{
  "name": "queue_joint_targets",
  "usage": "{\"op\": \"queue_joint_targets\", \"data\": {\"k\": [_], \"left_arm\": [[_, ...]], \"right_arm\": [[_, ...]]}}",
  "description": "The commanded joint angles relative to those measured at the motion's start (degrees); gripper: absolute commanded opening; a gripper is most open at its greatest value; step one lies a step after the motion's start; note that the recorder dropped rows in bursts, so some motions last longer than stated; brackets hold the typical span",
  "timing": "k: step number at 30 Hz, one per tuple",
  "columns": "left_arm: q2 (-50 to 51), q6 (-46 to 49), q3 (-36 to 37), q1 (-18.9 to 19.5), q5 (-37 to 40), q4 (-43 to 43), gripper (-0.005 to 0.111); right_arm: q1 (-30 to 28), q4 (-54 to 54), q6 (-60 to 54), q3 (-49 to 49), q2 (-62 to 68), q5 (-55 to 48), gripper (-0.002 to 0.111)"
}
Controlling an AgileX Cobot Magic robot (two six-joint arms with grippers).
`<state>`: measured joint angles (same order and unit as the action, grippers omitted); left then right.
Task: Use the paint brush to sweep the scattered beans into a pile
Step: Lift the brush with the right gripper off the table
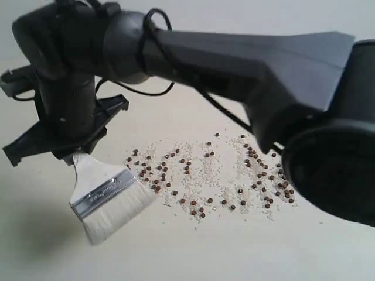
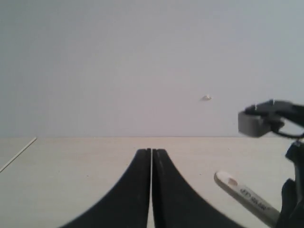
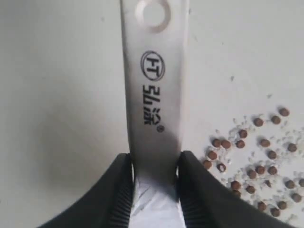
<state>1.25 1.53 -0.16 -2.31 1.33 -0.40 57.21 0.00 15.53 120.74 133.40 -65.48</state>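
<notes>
Bristles of the paint brush (image 1: 108,199), whose handle the right pincer (image 1: 73,153) clamps, sit at lower left of the exterior frame, long axis slanting down-right, with the beans (image 1: 211,175) strewn on the worktop (image 1: 205,249) just to their right; the left pincer (image 2: 151,153) is closed, empty.

**Pale bench, beans strewn in a band**

A pale cream bench (image 1: 187,257) carries dozens of small reddish-brown beans (image 1: 187,170). They lie loose in a band from 9 o'clock to 3 o'clock, just below the exterior view's centre. Fine whitish grains (image 1: 205,175) lie mixed among them, directly on the surface.
</notes>
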Motion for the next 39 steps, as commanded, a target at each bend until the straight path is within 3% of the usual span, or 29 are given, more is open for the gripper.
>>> {"op": "queue_joint_targets", "data": {"k": [1,6,17,23,29,31,34,38,39], "left_arm": [[0.2,-0.2,0.2,0.0,-0.2,-0.1,0.004],[0.2,-0.2,0.2,0.0,-0.2,-0.1,0.004],[0.2,-0.2,0.2,0.0,-0.2,-0.1,0.004],[0.2,-0.2,0.2,0.0,-0.2,-0.1,0.004],[0.2,-0.2,0.2,0.0,-0.2,-0.1,0.004],[0.2,-0.2,0.2,0.0,-0.2,-0.1,0.004],[0.2,-0.2,0.2,0.0,-0.2,-0.1,0.004],[0.2,-0.2,0.2,0.0,-0.2,-0.1,0.004],[0.2,-0.2,0.2,0.0,-0.2,-0.1,0.004]], "right_arm": [[0.0,-0.6,-3.5,0.3,-4.8,-1.0,0.000],[0.0,-0.8,-5.3,0.3,-9.0,0.2,0.000],[3.9,-4.4,-6.8,-4.7,-20.0,13.0,0.000],[8.3,-16.9,2.4,-13.3,-25.3,24.6,0.000],[9.4,-21.7,7.4,-23.7,-31.3,34.6,0.000],[9.4,-25.7,12.7,-27.7,-33.8,38.5,0.000],[9.4,-44.8,31.3,-39.9,-40.4,49.9,0.000],[9.4,-61.0,47.6,-48.0,-45.6,53.3,0.000],[9.4,-70.4,57.0,-51.8,-48.5,53.1,0.000]]}}
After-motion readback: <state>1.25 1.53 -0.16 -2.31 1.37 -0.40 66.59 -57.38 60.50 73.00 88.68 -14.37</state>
